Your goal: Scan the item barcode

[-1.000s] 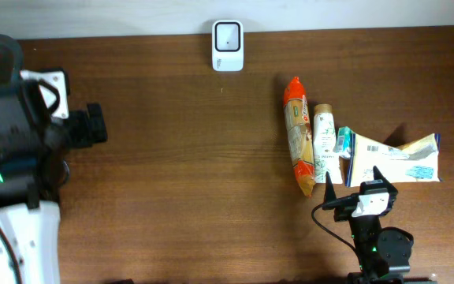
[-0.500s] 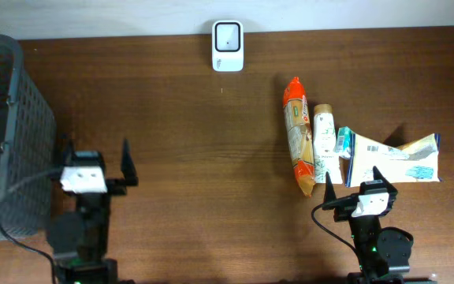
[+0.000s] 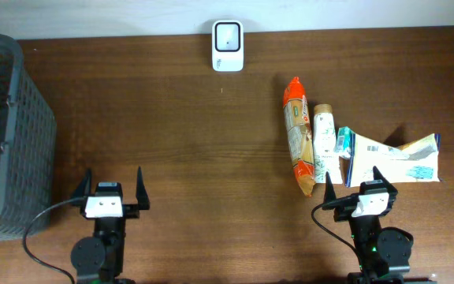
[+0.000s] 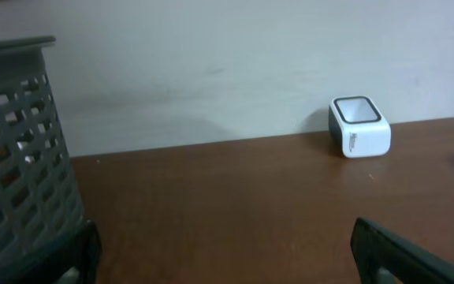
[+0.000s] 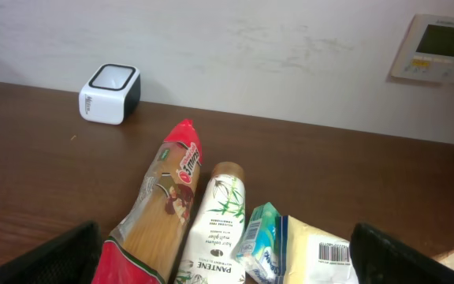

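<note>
Here, nearest item: a cream bag [image 3: 400, 158] is seen lying flat on the table, just ahead of the right gripper [image 3: 353, 180], its barcode [image 5: 333, 252] facing up.
Handling: it is judged light, soft and crinkly, likely to sag and slip if pinched at the middle.
Hold: a sealed edge, away from the barcode, is suggested.
Right gripper: the jaws are spread wide; nothing is held or touched.
Left gripper [image 3: 110, 185]: it is likewise spread wide and empty, well apart from the items.
Beside the bag: a small carton [image 3: 343, 140], a bottle [image 3: 324, 142] and a pasta pack [image 3: 299, 142] are laid side by side.
Farthest: the scanner [image 3: 228, 35] is set against the wall.
</note>
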